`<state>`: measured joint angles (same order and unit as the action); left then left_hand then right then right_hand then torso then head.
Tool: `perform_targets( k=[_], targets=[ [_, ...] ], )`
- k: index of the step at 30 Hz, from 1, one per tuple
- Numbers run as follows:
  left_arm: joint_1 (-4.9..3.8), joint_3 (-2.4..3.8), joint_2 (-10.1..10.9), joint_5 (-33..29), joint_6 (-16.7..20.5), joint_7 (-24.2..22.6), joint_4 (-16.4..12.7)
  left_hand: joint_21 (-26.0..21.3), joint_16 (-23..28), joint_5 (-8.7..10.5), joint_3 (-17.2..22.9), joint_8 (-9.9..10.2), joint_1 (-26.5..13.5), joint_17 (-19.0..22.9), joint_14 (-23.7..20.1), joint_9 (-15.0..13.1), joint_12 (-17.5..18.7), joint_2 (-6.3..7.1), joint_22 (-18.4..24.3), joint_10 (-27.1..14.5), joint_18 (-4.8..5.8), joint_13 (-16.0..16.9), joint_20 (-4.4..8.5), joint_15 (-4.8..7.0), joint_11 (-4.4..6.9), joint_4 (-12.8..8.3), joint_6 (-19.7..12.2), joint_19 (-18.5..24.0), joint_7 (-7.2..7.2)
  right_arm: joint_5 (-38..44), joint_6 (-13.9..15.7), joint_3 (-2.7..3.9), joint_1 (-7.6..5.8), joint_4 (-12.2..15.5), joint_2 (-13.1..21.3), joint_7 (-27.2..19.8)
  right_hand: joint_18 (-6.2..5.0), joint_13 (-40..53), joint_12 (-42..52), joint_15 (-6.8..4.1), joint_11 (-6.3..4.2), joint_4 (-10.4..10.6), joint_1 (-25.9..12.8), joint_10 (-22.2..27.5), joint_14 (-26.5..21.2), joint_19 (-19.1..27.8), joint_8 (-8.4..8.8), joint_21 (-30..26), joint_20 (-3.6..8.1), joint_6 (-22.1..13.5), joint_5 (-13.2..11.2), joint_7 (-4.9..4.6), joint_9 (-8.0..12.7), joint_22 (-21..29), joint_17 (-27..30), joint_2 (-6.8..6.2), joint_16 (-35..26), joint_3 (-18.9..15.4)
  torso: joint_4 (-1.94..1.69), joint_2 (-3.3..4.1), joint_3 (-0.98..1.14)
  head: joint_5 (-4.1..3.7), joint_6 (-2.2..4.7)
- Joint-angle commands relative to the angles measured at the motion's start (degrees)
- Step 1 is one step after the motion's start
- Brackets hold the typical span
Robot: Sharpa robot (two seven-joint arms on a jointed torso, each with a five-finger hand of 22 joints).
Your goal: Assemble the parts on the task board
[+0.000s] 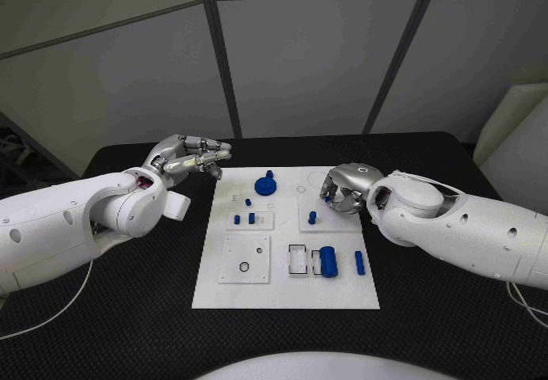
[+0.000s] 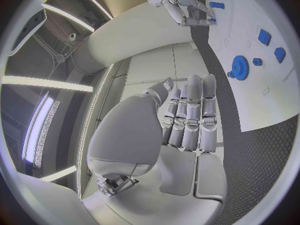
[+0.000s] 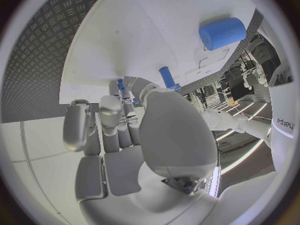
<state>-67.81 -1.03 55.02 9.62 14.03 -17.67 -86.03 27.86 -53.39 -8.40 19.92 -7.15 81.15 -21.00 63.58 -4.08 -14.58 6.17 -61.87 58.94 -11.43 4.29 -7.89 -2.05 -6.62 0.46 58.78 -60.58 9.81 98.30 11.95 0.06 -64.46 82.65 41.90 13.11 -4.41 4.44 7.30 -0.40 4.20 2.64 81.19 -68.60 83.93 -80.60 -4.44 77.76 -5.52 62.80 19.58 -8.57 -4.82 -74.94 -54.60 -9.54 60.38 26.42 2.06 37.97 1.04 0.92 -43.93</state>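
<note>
The task board (image 1: 286, 286) is a white plate lying flat in the middle of the black tabletop (image 1: 114, 317). Small blue parts lie on it or stand in it.

The left hand (image 1: 188, 158) is up in the air near the far left corner of the board. It is beside the board, not over it. In the left wrist view its fingers (image 2: 194, 110) lie straight and close side by side, and there is nothing in them. The hand is not touching the board or any part.

The right hand (image 1: 343, 190) is low over the far right part of the board. Its fingers are bent in. In the right wrist view a small thin blue piece (image 3: 122, 87) shows right at its fingertips (image 3: 111, 107), but I cannot tell if the hand is pinching it or just touching it.

A round blue gear (image 1: 265, 186) sits near the far edge of the board, between the two hands. A small blue peg (image 1: 312, 215) stands just in front of the right hand. Two more little blue pegs (image 1: 243, 218) stand on the left side of the board, and one small blue peg (image 1: 245, 202) lies just behind them. Nearer the robot, a fat blue cylinder (image 1: 329, 261) lies on its side in a slot, and a thin blue bar (image 1: 359, 263) lies just to its right.
</note>
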Motion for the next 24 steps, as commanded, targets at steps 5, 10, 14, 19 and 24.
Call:
perform_targets(
  k=[5,10,14,19,24],
  targets=[
    [-0.04,0.06,0.0,-0.5,-0.9,-1.1,-0.2,-0.2,0.3,-0.08,-0.1,-0.1,0.4,0.1,-0.5,0.0,-0.2,0.16,0.1,-0.5,1.02,-0.1,0.06,-0.12,-0.09,-0.2,0.1,0.3,0.1,1.8,-1.3,-0.5,0.64,-0.6,-0.7,1.2,1.28,0.3,0.5,-0.48,-0.17,-0.8,0.6,-1.6,2.4,-1.2,-0.55,1.7,0.17,1.7,-2.0,0.46,-0.2,-4.4,-0.8,1.85,1.9,0.8,0.01,-0.02,-0.03,-0.1,-0.08],
    [-0.04,0.06,0.1,-0.5,-0.9,-1.1,-0.1,-0.2,0.4,-0.05,-0.1,-0.1,0.4,0.2,-0.5,0.0,-0.2,0.17,0.1,-0.6,1.02,-0.1,0.05,-0.13,-0.1,-0.2,0.1,0.4,0.11,2.8,1.3,-0.51,0.76,-0.3,-0.6,1.7,1.53,0.7,1.1,-0.8,-0.68,-1.5,1.2,-3.0,2.2,-1.8,-1.09,2.8,0.46,3.0,-2.8,0.85,-0.6,-5.5,-1.2,2.91,2.8,1.9,0.04,-0.02,-0.02,-0.17,-0.06],
    [-0.04,0.06,0.1,-0.5,-0.8,-1.1,-0.1,-0.2,0.4,-0.05,-0.1,-0.1,0.4,0.2,-0.5,0.0,-0.2,0.17,0.1,-0.6,1.02,-0.1,0.05,-0.13,-0.1,-0.2,0.1,0.4,0.11,3.3,2.8,-0.51,0.8,0.0,-0.5,1.8,1.64,0.9,1.2,-0.93,-0.84,-2.0,1.4,-3.5,2.2,-2.1,-1.25,3.3,0.61,3.5,-2.8,0.99,-0.7,-6.0,-1.3,3.03,3.3,2.4,0.04,-0.03,-0.01,-0.25,-0.14],
    [-0.04,0.06,0.2,-0.5,-0.8,-1.0,-0.1,-0.2,0.4,-0.04,-0.1,-0.1,0.4,0.2,-0.5,0.0,-0.2,0.17,0.1,-0.6,1.02,-0.1,0.05,-0.14,-0.1,-0.2,0.0,0.4,0.12,3.7,4.7,-0.52,0.83,0.4,-0.3,1.7,1.75,1.0,1.2,-0.95,-0.86,-2.3,1.4,-3.6,2.1,-2.3,-1.25,3.7,0.66,3.6,-2.8,0.99,-0.8,-6.4,-1.5,2.89,3.5,2.6,0.05,-0.01,-0.02,-0.29,-0.15],
    [-0.04,0.07,0.3,-0.5,-0.8,-0.9,-0.1,-0.3,0.5,-0.01,-0.1,-0.1,0.5,0.3,-0.6,0.0,-0.2,0.18,0.2,-0.8,1.02,-0.2,0.05,-0.15,-0.14,-0.3,0.0,0.4,0.15,3.8,7.3,-0.5,0.85,1.3,0.3,1.3,1.82,1.1,1.1,-0.95,-0.85,-2.4,1.3,-3.6,2.1,-2.5,-1.21,4.0,0.68,3.6,-2.8,0.98,-0.8,-6.7,-1.6,2.73,3.8,2.7,0.02,-0.04,-0.03,-0.32,-0.06]
  ],
)
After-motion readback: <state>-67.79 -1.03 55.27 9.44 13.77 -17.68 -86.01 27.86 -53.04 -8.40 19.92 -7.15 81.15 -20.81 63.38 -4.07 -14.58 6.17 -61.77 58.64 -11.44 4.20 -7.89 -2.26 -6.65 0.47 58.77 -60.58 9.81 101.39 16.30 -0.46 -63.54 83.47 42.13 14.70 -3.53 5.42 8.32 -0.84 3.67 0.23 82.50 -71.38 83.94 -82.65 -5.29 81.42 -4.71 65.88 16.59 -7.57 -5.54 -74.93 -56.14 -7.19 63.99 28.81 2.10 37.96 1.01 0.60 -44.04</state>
